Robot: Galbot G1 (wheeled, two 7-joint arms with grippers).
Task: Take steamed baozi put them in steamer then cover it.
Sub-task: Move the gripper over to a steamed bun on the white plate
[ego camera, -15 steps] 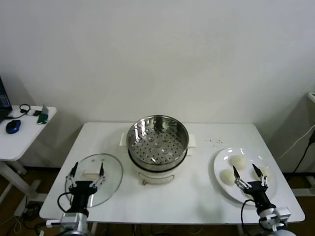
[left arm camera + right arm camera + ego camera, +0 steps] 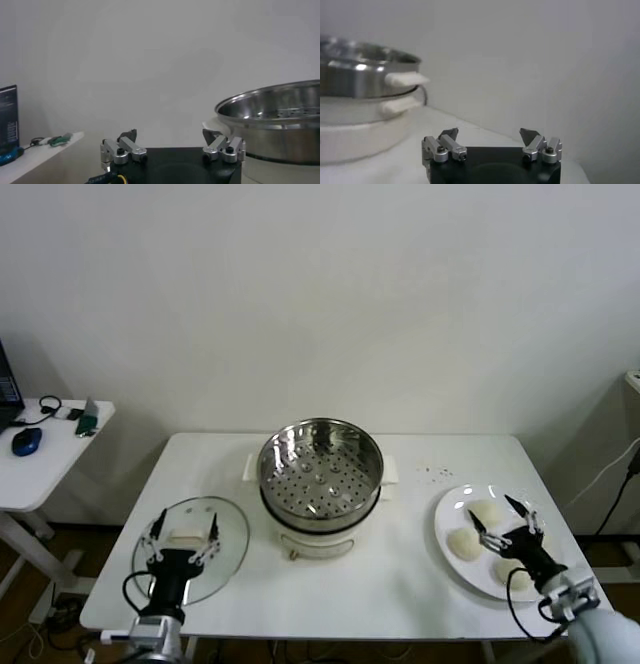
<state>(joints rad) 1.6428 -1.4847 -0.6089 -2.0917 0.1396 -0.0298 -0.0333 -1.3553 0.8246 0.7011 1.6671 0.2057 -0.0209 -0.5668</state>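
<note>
The steel steamer (image 2: 320,469) stands empty on its white pot base (image 2: 318,546) at the table's middle. Several cream-white baozi lie on a white plate (image 2: 443,519) at the right; one (image 2: 487,512) at the far side, one (image 2: 461,544) to the left, one (image 2: 515,576) near the front. My right gripper (image 2: 496,521) is open and empty well above the buns. The glass cover (image 2: 232,536) lies flat at the left. My left gripper (image 2: 186,529) is open over its cream handle (image 2: 184,537). The steamer also shows in the left wrist view (image 2: 280,115) and in the right wrist view (image 2: 365,70).
A small white side table (image 2: 50,454) with a blue mouse (image 2: 27,441) stands off to the left. A white wall runs behind the table. The table's front edge is close under both arms.
My right gripper has moved farther in over the plate and turned, now above the buns. My left gripper has shifted slightly forward over the cover.
</note>
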